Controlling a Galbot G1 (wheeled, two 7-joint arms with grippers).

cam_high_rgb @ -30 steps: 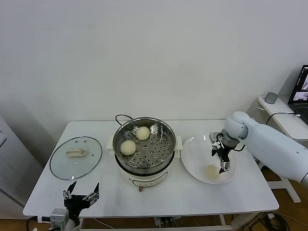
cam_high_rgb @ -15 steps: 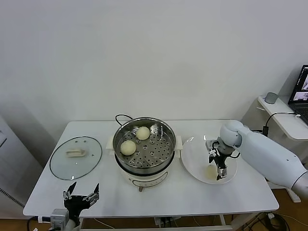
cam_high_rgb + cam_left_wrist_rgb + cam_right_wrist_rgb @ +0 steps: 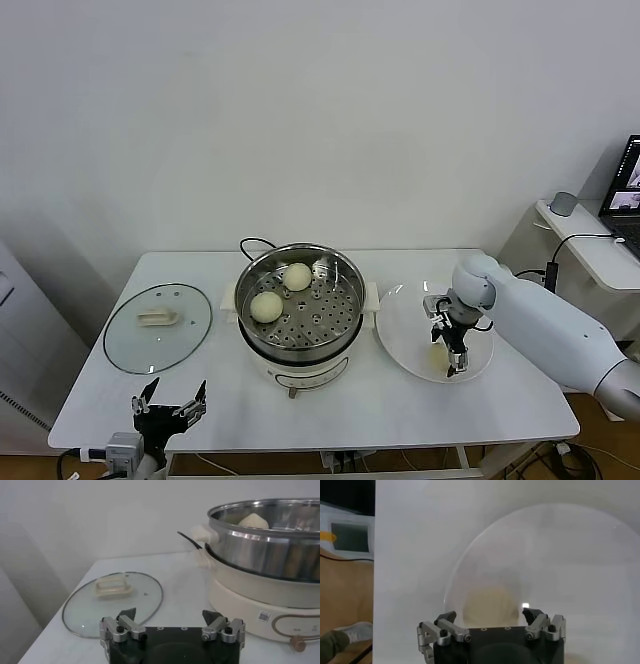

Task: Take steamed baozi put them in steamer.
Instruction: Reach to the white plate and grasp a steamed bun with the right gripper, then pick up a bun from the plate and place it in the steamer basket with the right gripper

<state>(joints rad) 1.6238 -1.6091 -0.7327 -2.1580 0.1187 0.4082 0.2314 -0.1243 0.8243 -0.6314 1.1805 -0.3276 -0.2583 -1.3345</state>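
Note:
The steamer (image 3: pixel 300 335) stands mid-table, and two steamed baozi (image 3: pixel 297 277) (image 3: pixel 266 306) rest on its perforated tray. Another baozi (image 3: pixel 436 356) lies on the white plate (image 3: pixel 400 310) to the steamer's right. My right gripper (image 3: pixel 446 350) hangs open low over that bun. In the right wrist view the baozi (image 3: pixel 490 605) sits between the spread fingers of the gripper (image 3: pixel 489 615), which do not touch it. My left gripper (image 3: pixel 172 392) waits open and empty at the table's front left edge. From its wrist view (image 3: pixel 169 615) the steamer (image 3: pixel 265 545) shows one bun (image 3: pixel 254 521) above the rim.
The glass lid (image 3: pixel 158 325) lies flat left of the steamer, also seen as the lid (image 3: pixel 112 595) from the left wrist. A black cord (image 3: pixel 250 243) runs behind the pot. A side table with a laptop (image 3: pixel 628 185) stands off to the right.
My right gripper has shifted left and dropped lower over the plate, closing in around the baozi there. The left arm has not moved.

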